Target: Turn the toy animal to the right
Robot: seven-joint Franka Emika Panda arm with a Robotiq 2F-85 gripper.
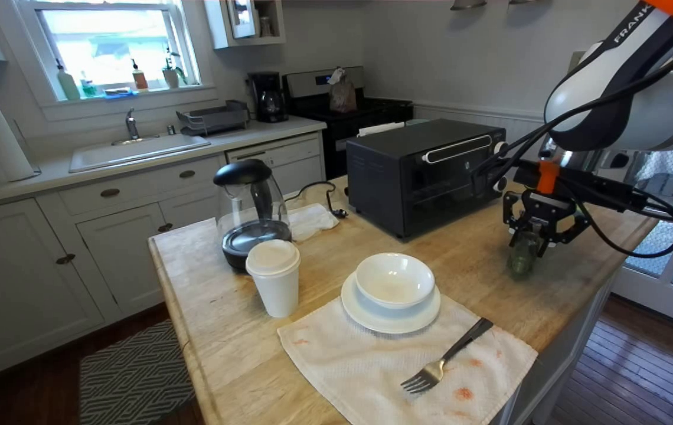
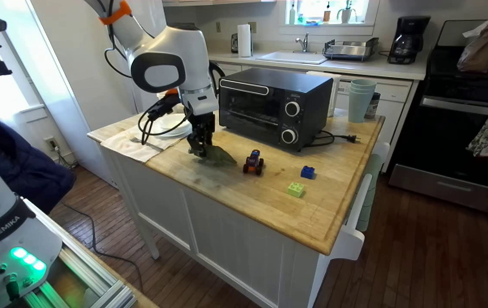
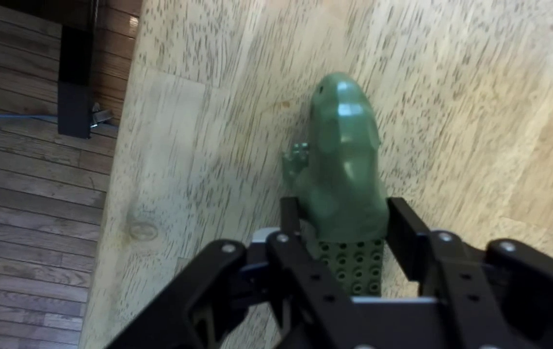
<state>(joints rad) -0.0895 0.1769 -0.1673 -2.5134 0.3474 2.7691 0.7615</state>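
Green toy animal point(image 3: 344, 160): glossy, smooth, domed toward one tip, dark spot beside that tip. Small knobbed foot juts left in wrist view; rows of little round marks nearer the camera. Long axis almost upright there, roughly along the edge of the counter point(image 2: 261, 196). In an exterior view, tapered end points toward the toy truck point(image 2: 253, 162), near but apart. Site: front of toaster oven point(image 2: 252, 107). Tool point(image 3: 344, 213) grips toy by both flanks. Contact underneath: cannot tell.
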